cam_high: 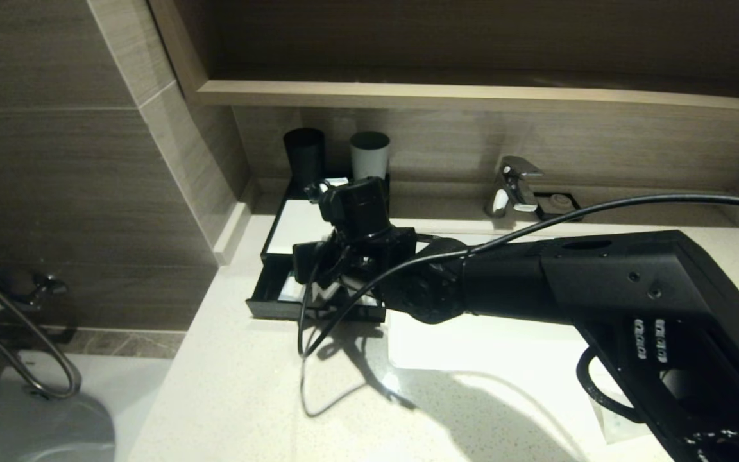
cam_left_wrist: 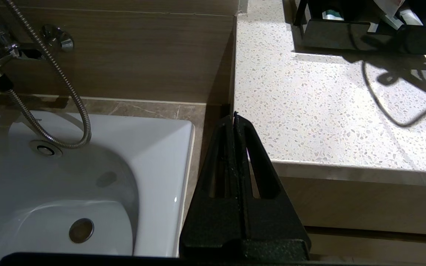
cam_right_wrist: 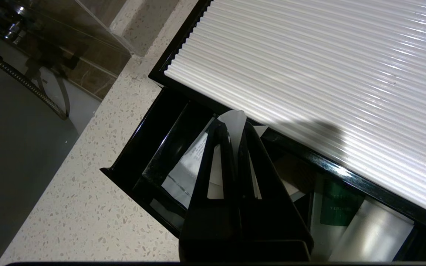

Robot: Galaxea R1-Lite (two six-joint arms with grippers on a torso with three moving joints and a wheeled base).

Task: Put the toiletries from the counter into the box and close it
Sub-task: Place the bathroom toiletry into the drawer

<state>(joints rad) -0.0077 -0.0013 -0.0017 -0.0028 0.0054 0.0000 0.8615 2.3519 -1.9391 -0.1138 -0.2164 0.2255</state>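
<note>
Right gripper (cam_right_wrist: 237, 127) hangs over the open drawer (cam_right_wrist: 150, 147) of the box (cam_right_wrist: 309, 74), its two fingers (cam_right_wrist: 216, 166) pressed narrow on a thin white packet (cam_right_wrist: 237, 118) whose tip sticks out past the fingertips. Only the right wrist view shows this pinch; from the head view the wrist and its cables cover the fingers, and just the right arm (cam_high: 600, 282) reaching across the basin (cam_high: 472, 346) to the box (cam_high: 292, 224) can be made out.

That same wrist view looks down into the drawer: a white packet with fine print (cam_right_wrist: 189, 166) lies under the fingers, and further along another packet with a green mark (cam_right_wrist: 337, 208) and a clear one beside it rest on the drawer floor. The box's ribbed white panel (cam_right_wrist: 327, 66) fills the far side of that view.

Head view alone gives the setting: the box stands on the bench (cam_high: 235, 398) at the left of the basin, with a black cup (cam_high: 304, 154) and a grey cup (cam_high: 369, 154) at its back, and a tap (cam_high: 514, 186) further right by the wall.

Left gripper (cam_left_wrist: 234, 120) is parked off the bench's edge, fingers closed together on nothing. Its view shows a bathtub (cam_left_wrist: 87, 184) with a shower hose (cam_left_wrist: 50, 74), the speckled bench top (cam_left_wrist: 327, 111), and the drawer front (cam_left_wrist: 346, 35) at the far corner.
</note>
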